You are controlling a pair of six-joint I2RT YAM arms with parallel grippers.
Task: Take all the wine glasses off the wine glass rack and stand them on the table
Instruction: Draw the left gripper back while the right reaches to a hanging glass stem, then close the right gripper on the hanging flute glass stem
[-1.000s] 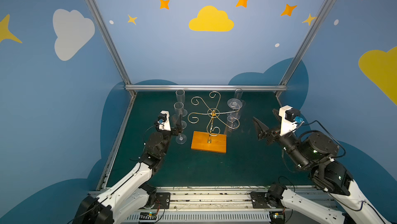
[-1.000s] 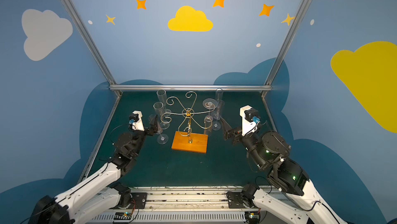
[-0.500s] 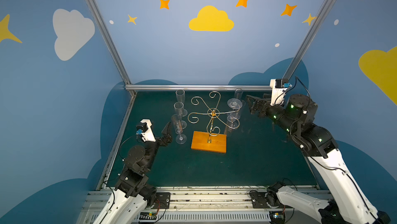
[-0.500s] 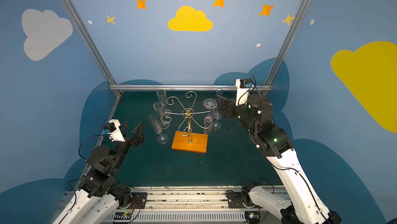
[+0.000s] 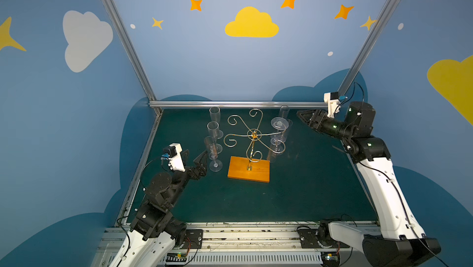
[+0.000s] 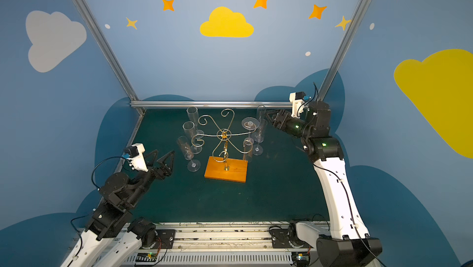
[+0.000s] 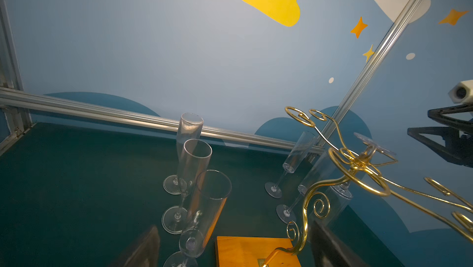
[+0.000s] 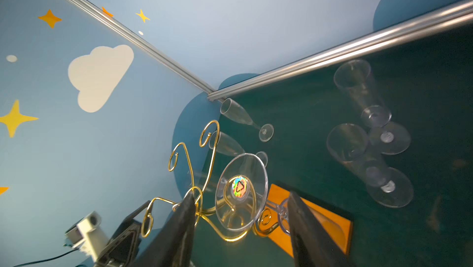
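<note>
The wine glass rack (image 5: pixel 253 135) (image 6: pixel 224 135) is gold wire with spiral arms on an orange wooden base (image 5: pixel 249 169) mid-table. One clear wine glass (image 5: pixel 279 123) (image 6: pixel 249 123) hangs upside down from its right arm, foot up with a shiny sticker (image 8: pixel 240 187). My right gripper (image 5: pixel 300 116) (image 6: pixel 268 116) is raised at the back right, pointing at that foot. Its jaws stand apart, short of the glass (image 8: pixel 240 194). My left gripper (image 5: pixel 195 156) (image 6: pixel 163 155) is open near the front left, holding nothing (image 7: pixel 234 226).
Three empty flutes (image 5: pixel 213 130) (image 7: pixel 194 160) stand in a row left of the rack, the nearest one (image 5: pixel 211 148) just ahead of my left fingers. Two more flutes (image 5: pixel 284 114) (image 8: pixel 358 91) stand behind and right of the rack. A metal rail (image 5: pixel 230 103) edges the back.
My left arm has drawn back from the nearest flute toward the front left. My right arm has risen and swung to the back right beside the rack, its jaws narrowing.
</note>
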